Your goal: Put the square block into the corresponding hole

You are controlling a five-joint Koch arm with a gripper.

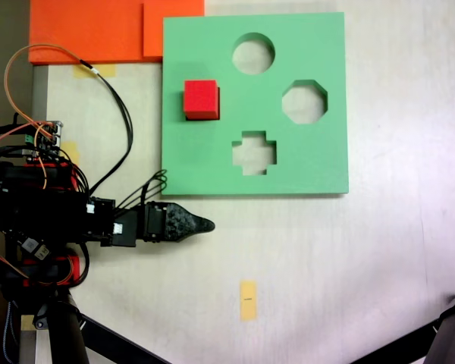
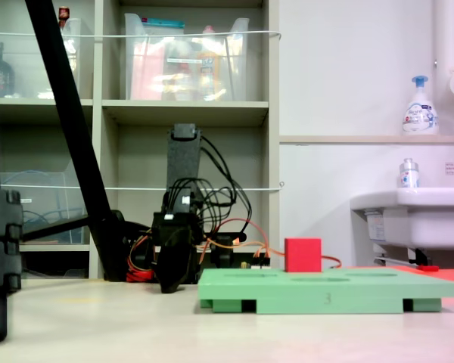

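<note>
While the gripper [image 1: 205, 224] lies low over the table at about seven o'clock from the green board [image 1: 318, 163], its jaws overlap so I cannot tell their state. The square block [image 1: 200, 98] stands on the board's nine-o'clock side, covering the square hole, clear of the cross-shaped cut-out [image 1: 255, 152].

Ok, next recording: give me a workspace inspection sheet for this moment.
Surface: pale table.
Job's things: red block sits at the square hole of the green board, standing well above the board top in a fixed view; whether it is seated cannot be told.
Clutter: yellow tape strip; orange foam sheets.
Grippers: gripper off the board, near its lower left corner; jaws' state unclear.
Cables: loose wires loop by the arm.
Surroundings: shelves, sink, soap bottle.
</note>
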